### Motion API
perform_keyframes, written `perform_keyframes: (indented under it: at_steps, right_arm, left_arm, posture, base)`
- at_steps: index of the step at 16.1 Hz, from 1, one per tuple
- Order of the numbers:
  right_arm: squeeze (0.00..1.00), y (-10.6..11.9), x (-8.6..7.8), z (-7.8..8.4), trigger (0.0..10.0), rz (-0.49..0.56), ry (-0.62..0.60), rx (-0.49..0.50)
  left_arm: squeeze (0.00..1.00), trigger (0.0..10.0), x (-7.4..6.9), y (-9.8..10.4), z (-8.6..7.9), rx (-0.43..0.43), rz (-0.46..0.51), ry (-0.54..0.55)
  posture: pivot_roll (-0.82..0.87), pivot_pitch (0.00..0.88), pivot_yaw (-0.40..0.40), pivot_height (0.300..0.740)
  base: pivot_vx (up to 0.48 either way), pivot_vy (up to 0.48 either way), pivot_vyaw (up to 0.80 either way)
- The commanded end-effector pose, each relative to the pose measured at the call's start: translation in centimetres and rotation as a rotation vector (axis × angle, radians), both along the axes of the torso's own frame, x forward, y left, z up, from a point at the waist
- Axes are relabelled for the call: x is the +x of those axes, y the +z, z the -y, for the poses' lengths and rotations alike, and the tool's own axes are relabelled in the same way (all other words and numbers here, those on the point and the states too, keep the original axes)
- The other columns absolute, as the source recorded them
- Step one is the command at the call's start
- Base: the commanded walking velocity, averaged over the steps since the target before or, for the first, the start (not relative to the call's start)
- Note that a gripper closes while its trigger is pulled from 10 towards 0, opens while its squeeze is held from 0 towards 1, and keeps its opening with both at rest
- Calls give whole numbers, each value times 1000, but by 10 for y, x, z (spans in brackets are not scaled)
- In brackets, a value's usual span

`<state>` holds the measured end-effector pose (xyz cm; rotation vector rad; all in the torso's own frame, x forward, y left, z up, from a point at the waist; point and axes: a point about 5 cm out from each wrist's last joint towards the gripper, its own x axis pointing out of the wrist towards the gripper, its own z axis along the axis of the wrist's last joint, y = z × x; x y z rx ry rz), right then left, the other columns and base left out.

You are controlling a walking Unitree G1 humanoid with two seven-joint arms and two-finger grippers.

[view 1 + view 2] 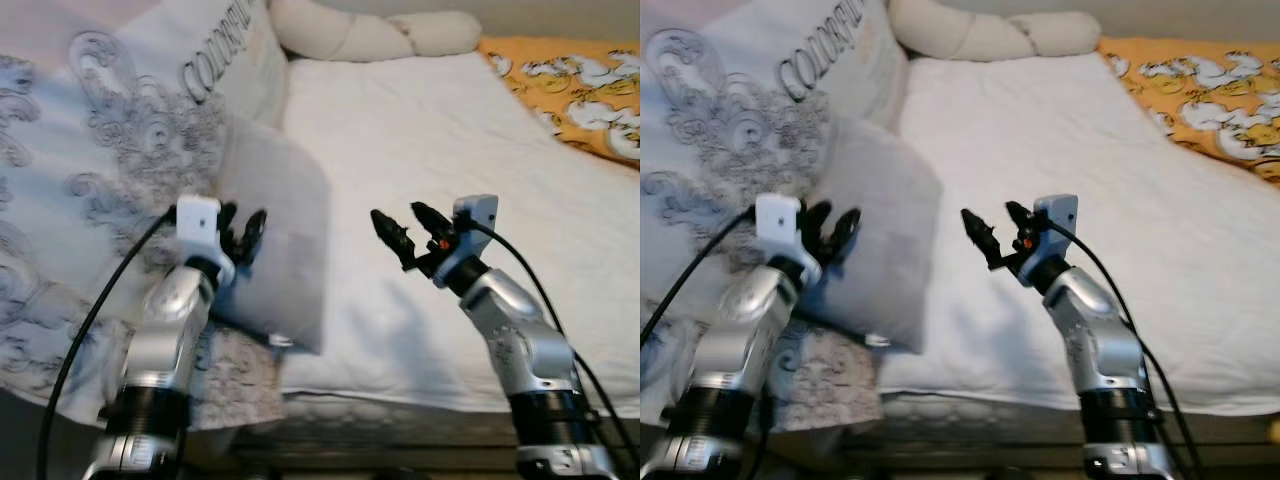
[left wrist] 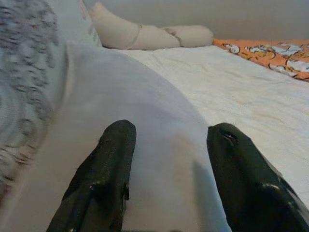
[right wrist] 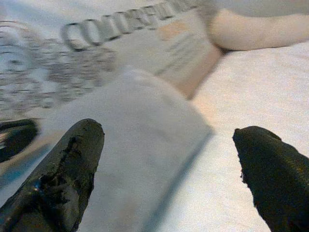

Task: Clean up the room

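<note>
A plain grey-white pillow [image 1: 285,235] lies at the bed's near left, partly on a patterned blanket [image 1: 90,180]. My left gripper [image 1: 243,235] hovers at the pillow's left edge, its fingers [image 2: 101,179] open with the pillow [image 2: 145,145] just beyond them. My right gripper [image 1: 400,228] hangs open over the white sheet [image 1: 450,150], to the right of the pillow and pointing toward it. In the right wrist view the pillow [image 3: 130,145] lies between its spread fingertips [image 3: 67,169].
A printed cushion with lettering [image 1: 225,50] leans at the back left. A long beige bolster [image 1: 370,35] lies along the head of the bed. An orange patterned cover [image 1: 580,85] lies at the far right. The mattress front edge [image 1: 400,400] is close below the arms.
</note>
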<state>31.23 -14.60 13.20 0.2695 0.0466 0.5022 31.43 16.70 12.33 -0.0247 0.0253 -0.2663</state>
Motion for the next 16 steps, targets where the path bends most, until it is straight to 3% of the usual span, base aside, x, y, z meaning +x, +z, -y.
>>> perform_keyframes:
  at_steps: [1,2,4,8,11,14,16]
  right_arm:
    - [1000,-3,3,10,10000,-25,-86,-26]
    - [1000,-16,5,15,10000,-78,-180,-50]
    - [1000,-26,5,17,10000,-95,-248,-83]
    - [1000,-35,3,13,10000,-128,-249,-100]
    - [1000,-39,4,13,10000,-124,-281,-98]
    - [1000,-40,6,13,10000,-101,-319,-134]
    - [1000,-41,8,16,10000,-96,-335,-145]
  left_arm:
    - [1000,10000,-4,4,4,14,3,8]
    - [1000,10000,-9,3,-1,32,-12,39]
    - [1000,10000,-11,2,-7,73,-25,73]
    - [1000,10000,-15,1,-15,106,-52,126]
    - [1000,10000,-14,1,-16,105,-57,151]
    - [1000,10000,-11,3,-19,29,-53,208]
    - [1000,10000,-10,5,-17,36,-14,237]
  posture:
    - [-17,0,8,740]
    - [0,0,-4,740]
    - [-1,0,0,740]
    - [-1,0,-2,740]
    - [10,0,-9,740]
    - [-1,0,1,740]
    - [13,0,-6,740]
  base:
    - [0,-480,0]
    - [0,-480,0]
    - [0,-480,0]
    - [0,-480,0]
    - [0,-480,0]
    - [0,-480,0]
    - [0,-480,0]
